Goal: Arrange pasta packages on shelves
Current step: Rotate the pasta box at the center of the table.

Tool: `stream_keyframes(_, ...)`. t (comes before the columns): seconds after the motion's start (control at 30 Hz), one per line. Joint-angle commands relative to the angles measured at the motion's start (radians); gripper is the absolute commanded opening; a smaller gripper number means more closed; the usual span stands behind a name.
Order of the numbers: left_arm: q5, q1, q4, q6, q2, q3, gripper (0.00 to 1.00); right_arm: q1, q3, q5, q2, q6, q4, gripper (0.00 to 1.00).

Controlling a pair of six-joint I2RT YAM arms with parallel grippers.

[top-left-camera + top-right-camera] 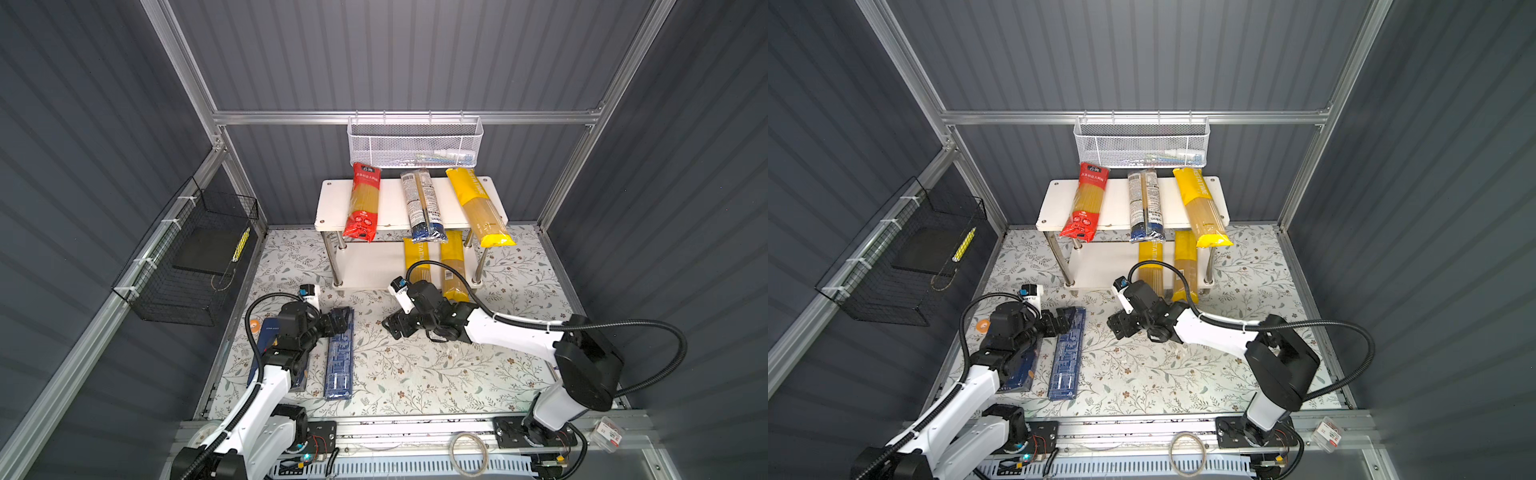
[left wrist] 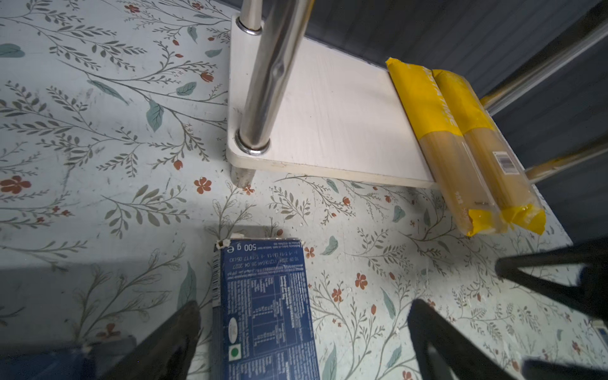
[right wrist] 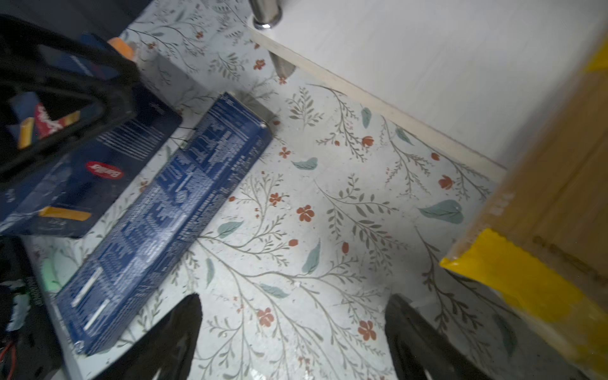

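Observation:
The shelves stand at the back. The top board carries a red pack, a clear and dark-blue pack and a yellow bag. Two more yellow bags lie side by side on the lower board. A narrow dark-blue box lies flat on the table. My left gripper hovers open over its far end, and the box shows between the fingers. The wider blue Barilla box lies partly under my left arm. My right gripper stands open and empty over the table in front of the shelves.
A white mesh basket hangs on the back rail above the shelves. A black wire basket hangs on the left wall. An orange tape roll lies at the table's left edge. A cable coil lies on the front rail.

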Motion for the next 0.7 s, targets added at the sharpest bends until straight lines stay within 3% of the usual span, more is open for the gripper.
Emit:
stream_keyframes(0.0, -0.007, -0.012, -0.179, -0.101, 0.036, 0.072, 0.99, 0.006, -0.048, 0.024, -0.072, 0.02, -0.024, 0.89)
stream_keyframes(0.13, -0.029, -0.068, -0.296, -0.166, 0.074, 0.113, 0.99, 0.009, -0.118, 0.026, -0.163, 0.046, -0.011, 0.9)
stream_keyframes(0.27, -0.153, -0.178, -0.448, -0.203, 0.077, 0.154, 0.99, 0.009, -0.185, 0.039, -0.241, 0.062, -0.005, 0.91)
stream_keyframes(0.47, -0.264, -0.184, -0.592, -0.235, 0.048, 0.15, 0.99, 0.011, -0.273, 0.041, -0.319, 0.085, 0.022, 0.91)
stream_keyframes(0.67, -0.278, -0.206, -0.573, -0.271, 0.114, 0.137, 0.99, 0.01, -0.332, 0.052, -0.385, 0.095, 0.02, 0.92)
